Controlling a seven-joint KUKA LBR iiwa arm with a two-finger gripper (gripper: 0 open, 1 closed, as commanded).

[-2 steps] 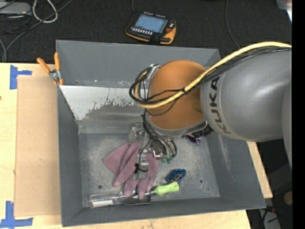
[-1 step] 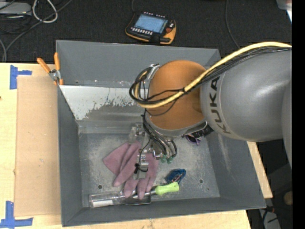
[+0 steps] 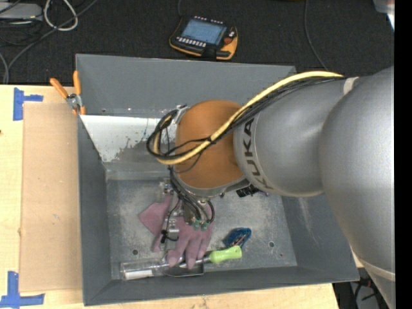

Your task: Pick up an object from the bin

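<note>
A soft mauve-pink thing [image 3: 193, 243], floppy like a glove or a rag, lies on the floor of the bin, in the near middle part. One flat flap of it spreads out toward the left. My tool [image 3: 171, 232] is down on top of this pink thing, at its left half, touching it or very nearly so. From this angle I cannot tell how far the tool is open, nor whether it has hold of anything.

Just right of the pink thing, and touching its near edge, lies a utensil with a bright green handle [image 3: 225, 255]. Its dull metal end runs left under the pink thing's near edge. A little beyond the green handle sits a small blue object [image 3: 238, 235], apart from the pink thing. At the near left of the floor, close to the front wall, lies a pale, see-through tube [image 3: 138, 273] on its side.

Above the tool I see the rounded orange cover [image 3: 206, 147] on the wrist, with a yellow cable [image 3: 257, 98] and black cables looped across it. The silver arm [image 3: 309, 140] comes in from the right. All of this sits within the grey metal bin [image 3: 90, 192], whose sloping walls frame the floor.
</note>
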